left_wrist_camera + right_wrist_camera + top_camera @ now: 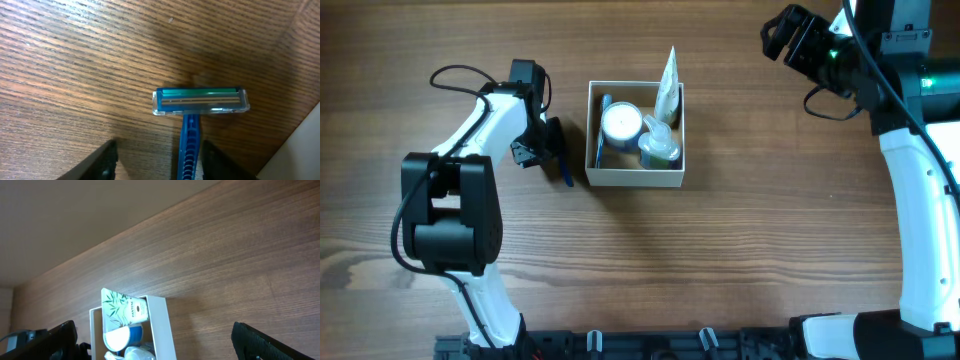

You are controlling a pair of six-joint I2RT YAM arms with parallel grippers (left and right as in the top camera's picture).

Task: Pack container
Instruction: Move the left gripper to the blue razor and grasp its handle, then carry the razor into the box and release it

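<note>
The container, a square white-walled box, sits at the table's middle and holds a round white-lidded jar, a small greenish bottle and a leaf-printed Pantene tube. A blue razor lies on the wood just left of the box. My left gripper is open, its fingers either side of the razor's handle, apart from it. My right gripper is open and empty, high at the far right, looking at the container.
Bare wood table all round. The box's white wall is at the right edge of the left wrist view, close to the razor. The arm bases stand at the front left and right.
</note>
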